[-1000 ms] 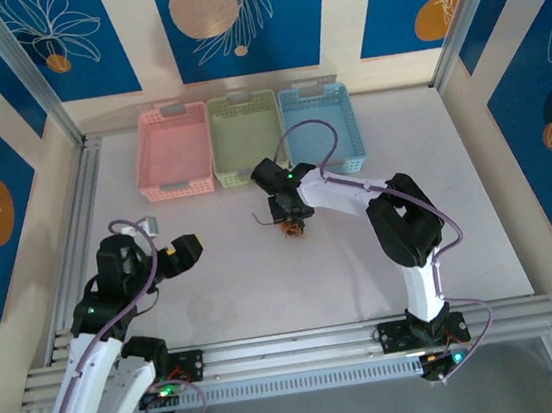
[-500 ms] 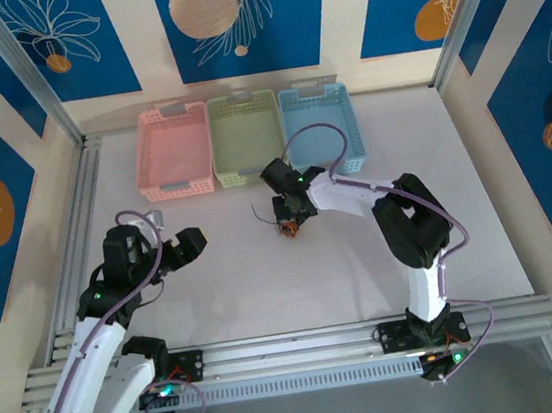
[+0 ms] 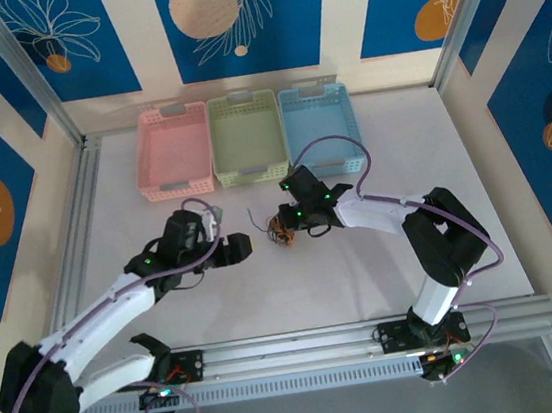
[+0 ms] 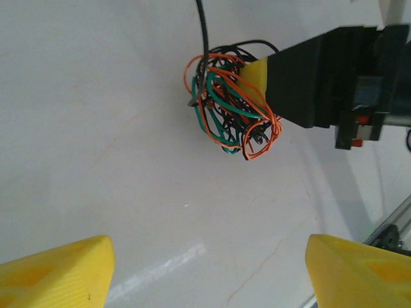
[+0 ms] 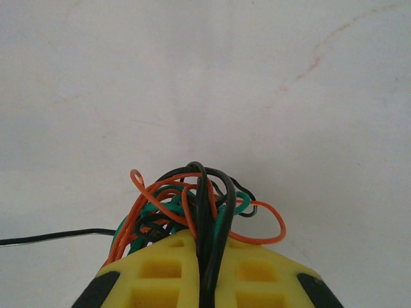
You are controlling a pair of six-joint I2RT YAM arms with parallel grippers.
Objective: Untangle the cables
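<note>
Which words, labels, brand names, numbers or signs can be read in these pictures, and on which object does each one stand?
There are none to read.
The pink basket, green basket and blue basket carry no label.
The wall panels show leaf and circle drawings, no writing.
The cables and the table bear no print.

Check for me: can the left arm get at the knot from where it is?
Probably yes. The left gripper stands open, facing the knot across bare table, with nothing between. The right gripper is shut on the knot's far side, so the near side is free.
</note>
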